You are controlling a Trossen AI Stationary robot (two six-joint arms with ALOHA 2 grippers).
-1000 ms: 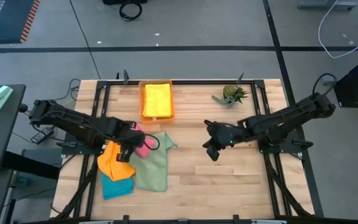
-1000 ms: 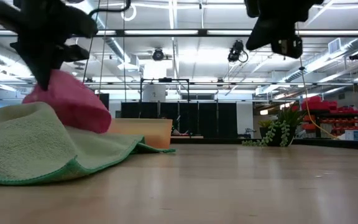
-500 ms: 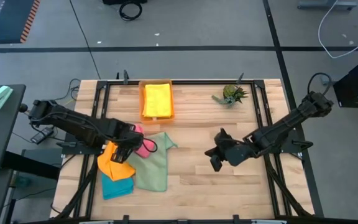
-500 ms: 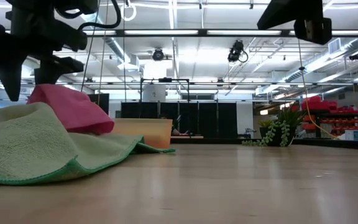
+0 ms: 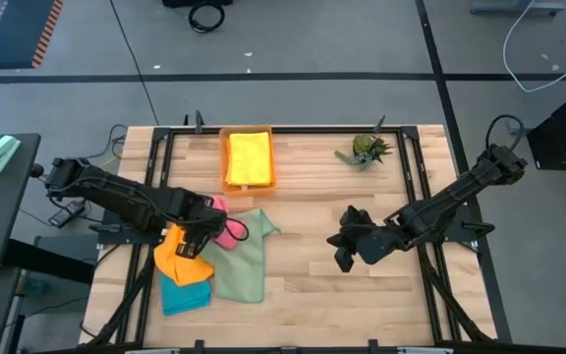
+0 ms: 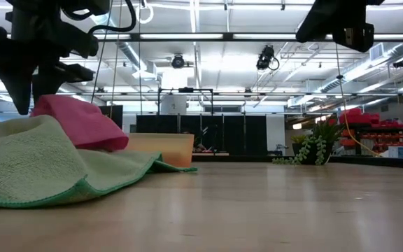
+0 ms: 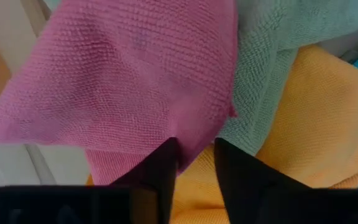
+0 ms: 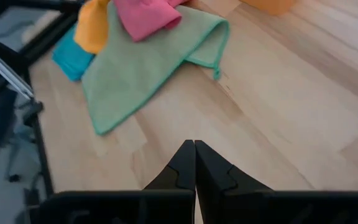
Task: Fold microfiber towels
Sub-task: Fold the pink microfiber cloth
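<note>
Well, bare table (image 5: 362,295) spreads beyond the green towel's (image 5: 239,265) edge.

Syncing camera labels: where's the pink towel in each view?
High: pink towel left of centre, on the green towel, by the left gripper.
Low: far left, a mound above the green towel.
Left wrist: fills most of the frame.
Right wrist: top centre.
Shared landmark: the green towel under it, visible in all four.

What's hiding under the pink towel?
The pink towel lies on the sage green towel, beside the orange towel under the left gripper. Anything else beneath it is covered.
</note>
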